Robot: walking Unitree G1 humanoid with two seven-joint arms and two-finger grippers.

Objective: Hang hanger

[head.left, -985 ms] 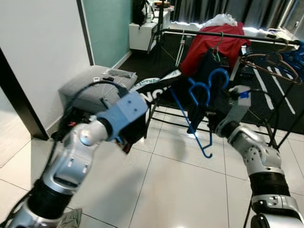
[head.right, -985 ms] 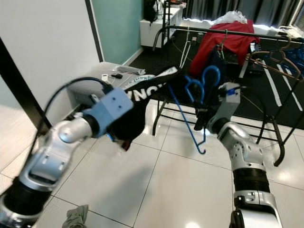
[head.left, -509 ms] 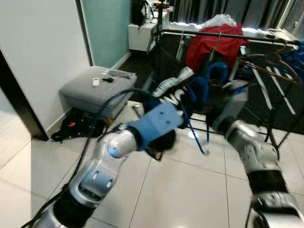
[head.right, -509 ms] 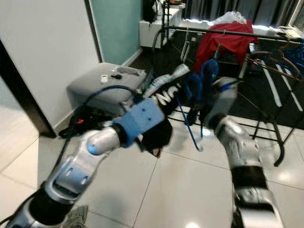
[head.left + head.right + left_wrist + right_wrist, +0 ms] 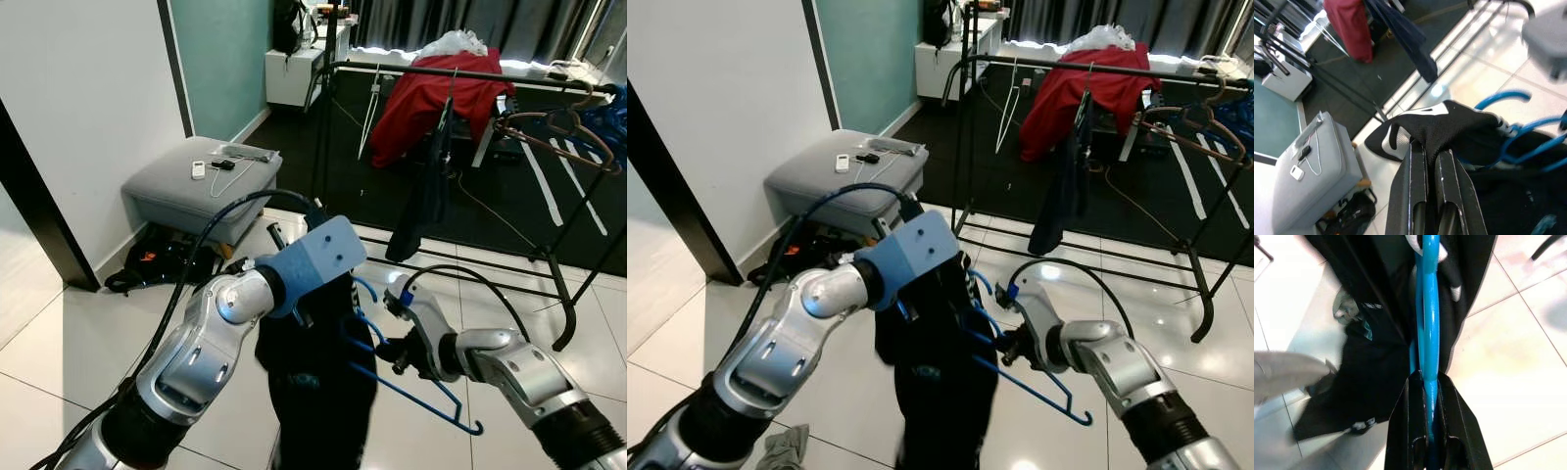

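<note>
Right now your right gripper (image 5: 1426, 382) has its jaws clamped on the blue hanger (image 5: 411, 390), the bar running straight up between the two black fingers (image 5: 1400, 431) in the right wrist view. Your left gripper (image 5: 1431, 152) is pinched tight on a fold of the black garment (image 5: 318, 382), the cloth bunched over the fingertips with white lettering showing on it. Both grippers sit close together, low in front of you over the white tiled floor (image 5: 59, 352), and the garment hangs down dark and long between them, with the hanger's blue loops tangled up against it. Look beyond and you've got the black clothes rail (image 5: 460, 73) well apart, with a red garment (image 5: 431, 103) lying behind it and a dark one (image 5: 426, 196) dangling from it. Off to your left a grey ottoman (image 5: 201, 191) stands against the wall with a few small items on top.
</note>
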